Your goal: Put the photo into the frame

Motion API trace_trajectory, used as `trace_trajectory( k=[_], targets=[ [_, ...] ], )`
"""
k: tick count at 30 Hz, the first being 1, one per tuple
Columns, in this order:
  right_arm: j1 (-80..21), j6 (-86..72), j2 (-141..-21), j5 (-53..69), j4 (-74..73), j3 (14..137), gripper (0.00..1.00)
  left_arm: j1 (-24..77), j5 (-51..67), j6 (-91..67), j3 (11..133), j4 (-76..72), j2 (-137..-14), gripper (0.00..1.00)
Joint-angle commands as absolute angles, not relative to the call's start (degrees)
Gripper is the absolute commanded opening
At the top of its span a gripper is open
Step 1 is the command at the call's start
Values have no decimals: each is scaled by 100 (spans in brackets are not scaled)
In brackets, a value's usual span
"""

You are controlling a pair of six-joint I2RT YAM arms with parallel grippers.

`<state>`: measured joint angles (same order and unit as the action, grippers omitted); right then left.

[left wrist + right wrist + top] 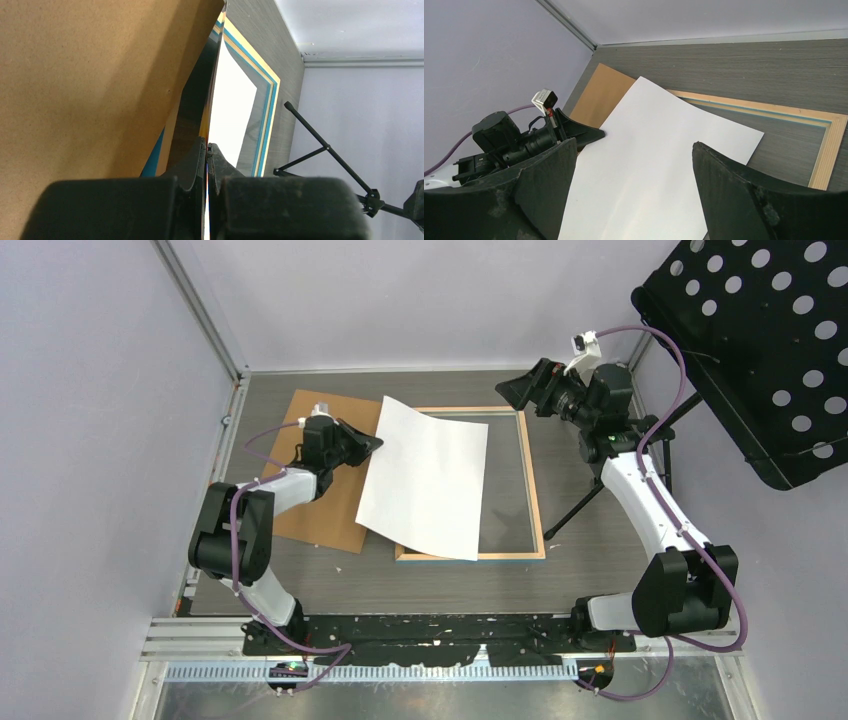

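My left gripper [376,443] is pinched tight on the photo [430,480], at its left edge. It's white back up, held at a slant above the left side of the frame [536,502]. My right gripper [512,390] hangs spread wide over the frame's far right corner, holding nothing.

Reaches the left arm [285,488] low and inward with elbow folded back, presses the left gripper [372,443] fingers flat together on the photo [430,480] at its left edge, holds the right arm [640,490] raised at far right, spreads the right gripper [515,390] fingers wide, gripping nothing
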<state>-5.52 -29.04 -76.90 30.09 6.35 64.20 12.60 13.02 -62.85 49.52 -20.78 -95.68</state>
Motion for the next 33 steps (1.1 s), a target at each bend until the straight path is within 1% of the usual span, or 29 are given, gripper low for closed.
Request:
trace_trajectory(
  k=[1,10,26,33],
  targets=[
    [-574,-2981,-7757,2980,954,6399,91,1285,1143,-6519,4780,-2753,-9562,0],
    [-624,-2953,-7730,2943,976,6332,91,1608,987,-6725,4161,-3797,-9705,0],
    [-624,-2930,-7737,2914,1059,6244,91,1880,923,-7232,4106,-5214,-10467,0],
    [-632,-2942,-7886,2935,1059,6307,91,1931,913,-7345,4311,-5469,-10718,0]
  ],
)
